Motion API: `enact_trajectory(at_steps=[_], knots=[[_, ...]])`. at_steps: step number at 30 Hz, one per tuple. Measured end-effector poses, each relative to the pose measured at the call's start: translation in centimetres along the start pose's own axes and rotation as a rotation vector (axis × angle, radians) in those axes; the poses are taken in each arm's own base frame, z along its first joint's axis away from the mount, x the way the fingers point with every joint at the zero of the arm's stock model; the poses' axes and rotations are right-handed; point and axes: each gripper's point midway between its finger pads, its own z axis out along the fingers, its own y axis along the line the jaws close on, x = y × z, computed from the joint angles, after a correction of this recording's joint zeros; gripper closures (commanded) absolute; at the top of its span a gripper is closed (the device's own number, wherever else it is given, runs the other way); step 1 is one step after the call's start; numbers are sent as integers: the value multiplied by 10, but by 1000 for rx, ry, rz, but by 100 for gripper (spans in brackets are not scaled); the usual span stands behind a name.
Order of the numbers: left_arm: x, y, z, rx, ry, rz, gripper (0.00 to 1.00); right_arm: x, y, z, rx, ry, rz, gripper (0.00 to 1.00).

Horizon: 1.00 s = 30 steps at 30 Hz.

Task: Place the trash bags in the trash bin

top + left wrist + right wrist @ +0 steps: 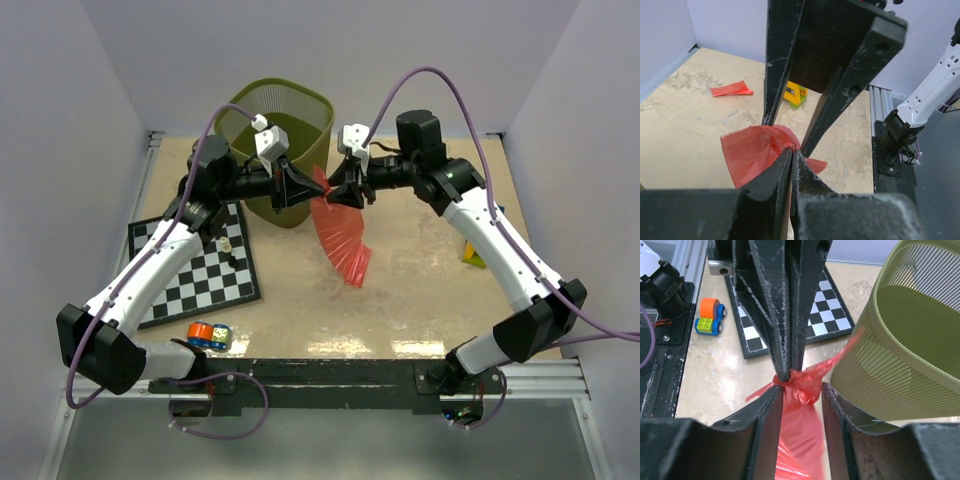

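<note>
The trash bag (340, 240) hangs in the air just beside the trash bin (890, 375). Its top is gathered and its lower part fans down toward the surface (420, 300). The left pincer (792, 154) is clenched on that gathered top. The right pincer (800, 390) is released, its jaws standing apart on both sides of the film. The bag looks very light, soft and crinkly (probably slippery too), so I expect it to sag and swing. The best hold, I think, is the bunched part, not the loose edge.
</note>
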Motion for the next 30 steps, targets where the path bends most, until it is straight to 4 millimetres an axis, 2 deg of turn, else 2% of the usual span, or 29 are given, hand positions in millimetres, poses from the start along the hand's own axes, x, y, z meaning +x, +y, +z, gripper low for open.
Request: enact_trajectory(at_steps=[6, 8, 20, 24, 30], knots=[[0, -4, 0, 23, 1, -6, 96, 2, 2, 5, -23, -3, 4, 69], [0, -4, 0, 23, -1, -8, 100, 0, 2, 5, -25, -6, 2, 76], [4, 8, -2, -53, 18, -43, 100, 2, -3, 4, 12, 3, 39, 97], [8, 10, -3, -68, 40, -62, 100, 7, -15, 0, 81, 19, 75, 100], [11, 9, -4, -60, 51, -68, 100, 16, -52, -16, 254, 39, 134, 98]])
